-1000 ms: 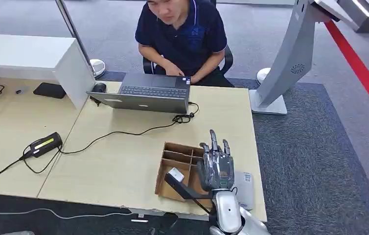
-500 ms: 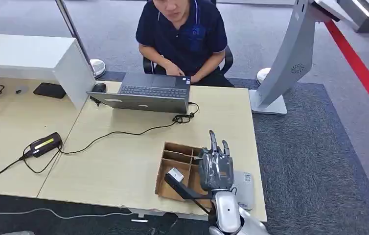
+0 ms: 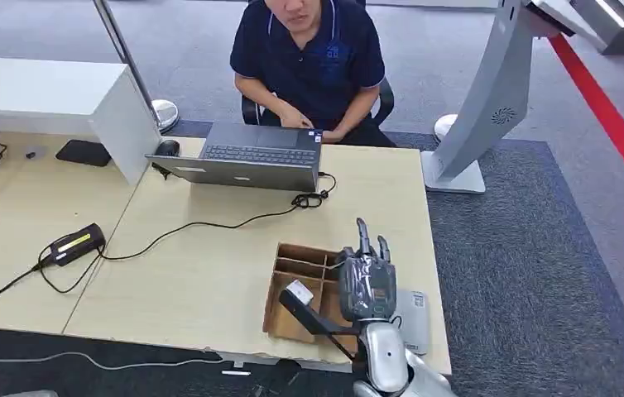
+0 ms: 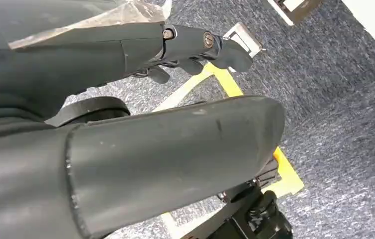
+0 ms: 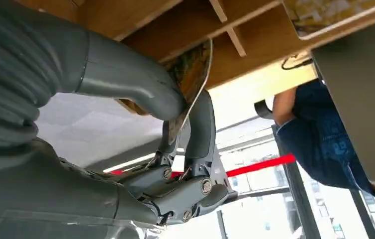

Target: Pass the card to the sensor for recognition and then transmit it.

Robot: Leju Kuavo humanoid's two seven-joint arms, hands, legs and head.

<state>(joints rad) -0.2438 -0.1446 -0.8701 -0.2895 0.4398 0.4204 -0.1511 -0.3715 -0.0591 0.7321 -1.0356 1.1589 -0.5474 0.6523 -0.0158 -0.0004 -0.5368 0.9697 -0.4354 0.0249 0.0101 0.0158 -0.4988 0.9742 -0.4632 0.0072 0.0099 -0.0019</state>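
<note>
My right hand (image 3: 367, 285) hovers upright over the right side of a brown compartmented cardboard box (image 3: 300, 260) near the table's front edge. It pinches a card (image 5: 193, 74) with a yellow-green print between its thumb (image 5: 126, 79) and a finger. In the head view the card (image 3: 298, 291) shows as a thin pale edge over the back dividers. A flat grey sensor (image 3: 415, 318) lies on the table just right of that hand. My left hand (image 4: 175, 114) hangs over blue carpet, holding nothing, with its fingers apart.
A person (image 3: 309, 58) sits behind an open laptop (image 3: 242, 157) at the table's far edge. A cable runs from the laptop to a black device (image 3: 73, 244) on the left. A grey kiosk stand (image 3: 491, 99) rises off the table's right.
The white wrist camera is still above a front compartment. My right hand has barely shifted. The person has leaned a little.
</note>
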